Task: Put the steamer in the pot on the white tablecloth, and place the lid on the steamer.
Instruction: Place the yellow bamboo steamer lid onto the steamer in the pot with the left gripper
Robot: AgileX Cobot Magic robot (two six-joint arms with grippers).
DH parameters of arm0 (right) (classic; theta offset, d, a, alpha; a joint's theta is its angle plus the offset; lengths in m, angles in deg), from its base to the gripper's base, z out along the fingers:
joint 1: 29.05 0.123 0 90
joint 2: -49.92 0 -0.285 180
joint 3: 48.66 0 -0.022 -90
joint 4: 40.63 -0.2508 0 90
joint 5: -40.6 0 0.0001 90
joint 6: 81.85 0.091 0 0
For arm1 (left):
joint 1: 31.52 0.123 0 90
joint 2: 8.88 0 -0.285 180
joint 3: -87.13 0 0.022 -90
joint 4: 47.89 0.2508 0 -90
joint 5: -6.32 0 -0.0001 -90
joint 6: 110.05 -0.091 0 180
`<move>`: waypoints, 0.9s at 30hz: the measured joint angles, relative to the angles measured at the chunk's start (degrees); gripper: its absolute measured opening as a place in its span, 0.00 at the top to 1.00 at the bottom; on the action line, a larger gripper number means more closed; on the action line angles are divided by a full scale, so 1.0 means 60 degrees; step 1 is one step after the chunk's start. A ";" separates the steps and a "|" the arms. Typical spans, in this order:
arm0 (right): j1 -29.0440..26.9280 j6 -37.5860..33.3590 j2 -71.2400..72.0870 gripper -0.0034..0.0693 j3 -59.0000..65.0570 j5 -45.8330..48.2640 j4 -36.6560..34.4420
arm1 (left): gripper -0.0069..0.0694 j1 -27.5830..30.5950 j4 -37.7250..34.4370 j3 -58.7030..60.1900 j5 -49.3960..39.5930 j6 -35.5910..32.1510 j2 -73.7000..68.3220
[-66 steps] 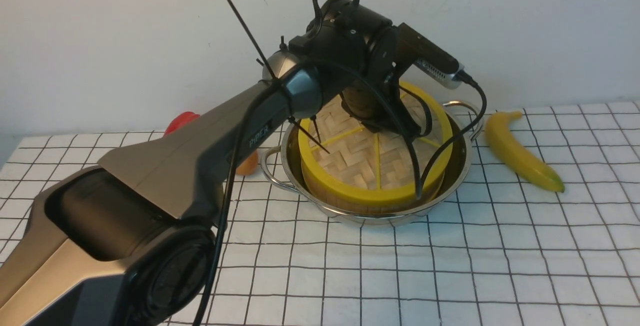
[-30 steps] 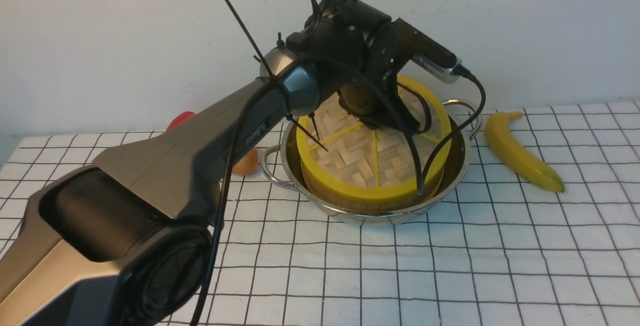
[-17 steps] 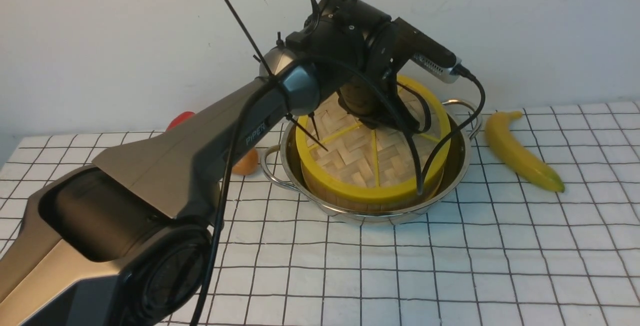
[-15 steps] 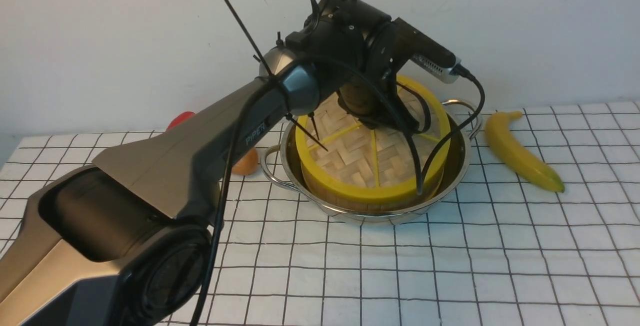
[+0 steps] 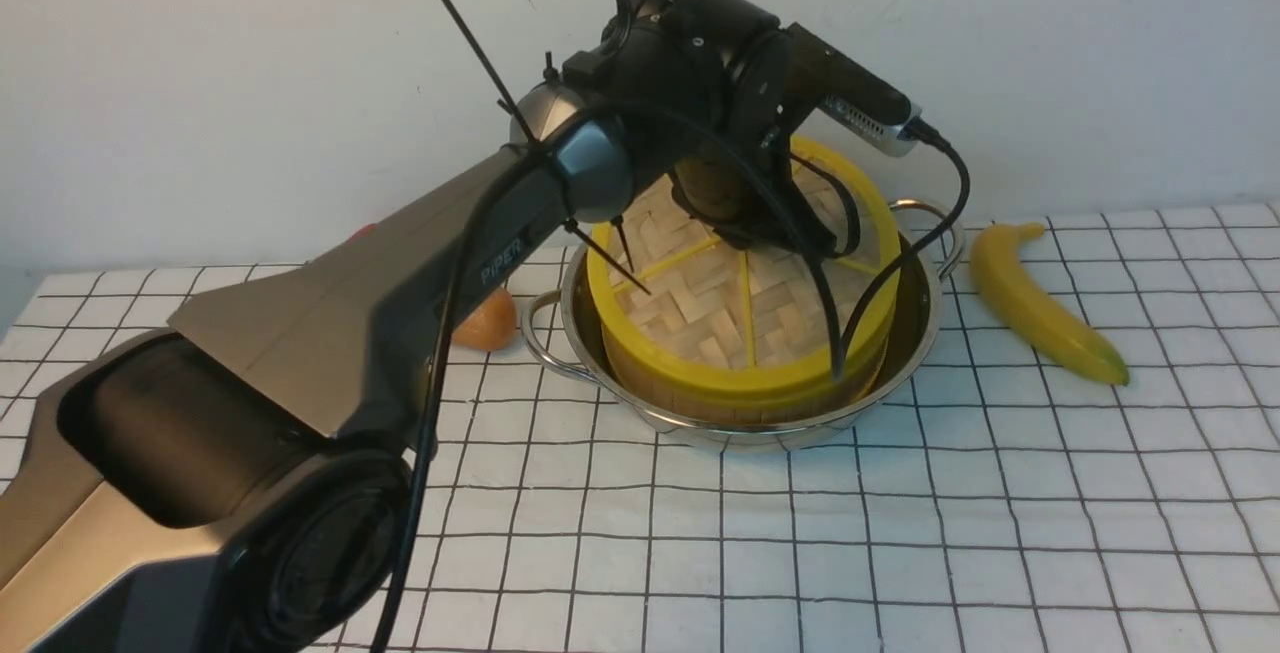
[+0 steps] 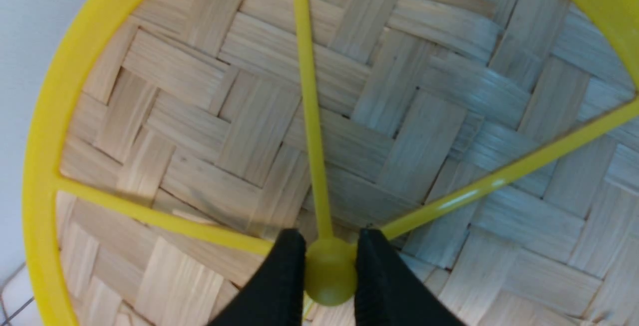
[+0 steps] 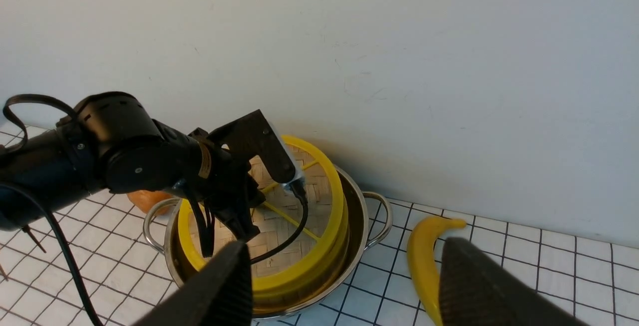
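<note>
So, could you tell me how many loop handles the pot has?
2 on the pot: left handle near the orange fruit, right handle toward the banana.

Flat round woven-bamboo lid (image 5: 745, 308) with yellow rim and spokes covers the pale wooden steamer (image 5: 660, 395), seated inside the shiny two-handled steel pot (image 5: 905, 333), centre-far on the white black-gridded tablecloth (image 5: 900, 533).

The left arm (image 5: 330, 313) has a bronze-grey shell lettered PIPER in white, black joint housings, a shiny grey elbow cap, looped black cables (image 5: 964, 195), stiff black zip ties (image 5: 460, 26) and a silver-tipped wrist camera (image 5: 850, 98); the left pincer (image 6: 328, 240) has smooth black fingers (image 6: 277, 286), the right pincer (image 7: 344, 245) finely textured ones.
</note>
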 joint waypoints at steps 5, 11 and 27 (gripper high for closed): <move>0.0000 -0.0133 0.0000 0.28 0.0000 0.0000 0.0000 | 0.76 0.0000 0.0051 0.0000 0.0000 0.0000 0.0000; 0.0000 -0.0133 0.0000 0.28 0.0000 0.0000 0.0000 | 0.76 0.0000 0.0042 0.0000 0.0054 0.0000 0.0000; 0.0000 -0.0133 0.0000 0.28 0.0000 0.0000 0.0000 | 0.76 0.0000 -0.0180 0.0000 0.0440 -0.0033 0.0000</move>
